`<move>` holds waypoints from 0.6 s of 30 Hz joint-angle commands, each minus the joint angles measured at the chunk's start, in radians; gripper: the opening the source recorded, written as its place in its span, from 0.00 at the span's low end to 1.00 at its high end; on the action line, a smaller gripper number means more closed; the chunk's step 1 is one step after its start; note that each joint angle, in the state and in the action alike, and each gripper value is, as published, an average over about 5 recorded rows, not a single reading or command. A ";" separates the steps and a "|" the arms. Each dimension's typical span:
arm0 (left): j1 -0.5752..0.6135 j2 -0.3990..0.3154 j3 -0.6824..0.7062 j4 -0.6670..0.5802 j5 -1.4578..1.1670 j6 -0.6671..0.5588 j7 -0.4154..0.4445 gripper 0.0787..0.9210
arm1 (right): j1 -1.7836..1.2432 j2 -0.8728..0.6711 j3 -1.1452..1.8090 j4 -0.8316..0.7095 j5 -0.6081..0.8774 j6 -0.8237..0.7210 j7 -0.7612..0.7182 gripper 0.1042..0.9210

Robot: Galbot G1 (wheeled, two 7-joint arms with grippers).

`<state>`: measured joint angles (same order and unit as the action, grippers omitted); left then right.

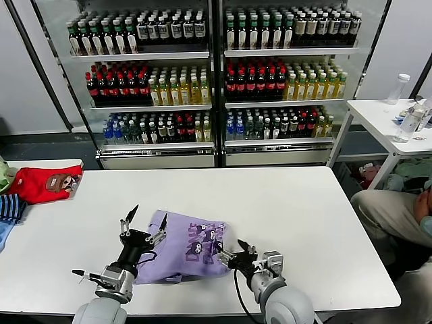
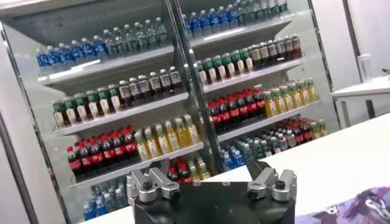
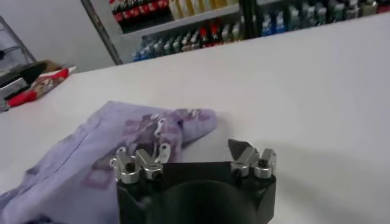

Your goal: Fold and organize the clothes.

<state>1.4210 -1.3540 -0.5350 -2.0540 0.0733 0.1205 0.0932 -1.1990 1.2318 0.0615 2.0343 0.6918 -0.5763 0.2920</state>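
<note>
The lavender T-shirt [image 1: 182, 250] lies crumpled near the front middle of the white table [image 1: 304, 216], with its dark purple print facing up. My left gripper [image 1: 147, 219] is open and empty, raised over the shirt's left edge with its fingers pointing level, toward the coolers. My right gripper [image 1: 231, 251] is open and low at the shirt's right edge. In the right wrist view the shirt [image 3: 91, 158] lies just beyond the right gripper [image 3: 201, 141], and one finger overlaps the cloth. A corner of the shirt [image 2: 372, 210] shows in the left wrist view.
A red garment [image 1: 47, 183] and a blue striped one [image 1: 10, 209] lie at the table's left end. Glass-fronted drink coolers [image 1: 216, 81] stand behind. A small white table [image 1: 391, 118] with bottles and a seated person [image 1: 391, 216] are on the right.
</note>
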 commanded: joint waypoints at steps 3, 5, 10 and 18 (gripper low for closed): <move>0.032 -0.004 -0.015 0.008 0.042 -0.040 0.002 0.88 | 0.009 0.006 -0.052 -0.045 0.084 -0.003 -0.001 0.69; 0.035 -0.005 -0.014 0.008 0.044 -0.043 0.001 0.88 | 0.005 0.002 -0.054 -0.041 0.085 -0.003 -0.007 0.61; 0.038 -0.005 -0.014 0.013 0.048 -0.047 -0.001 0.88 | 0.001 0.000 -0.055 -0.028 0.086 -0.003 -0.020 0.44; 0.035 -0.001 -0.012 0.022 0.050 -0.055 -0.002 0.88 | 0.001 -0.057 0.027 0.023 0.079 -0.005 -0.024 0.16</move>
<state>1.4529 -1.3573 -0.5439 -2.0395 0.1155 0.0769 0.0908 -1.1977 1.2172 0.0298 2.0245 0.7583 -0.5799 0.2715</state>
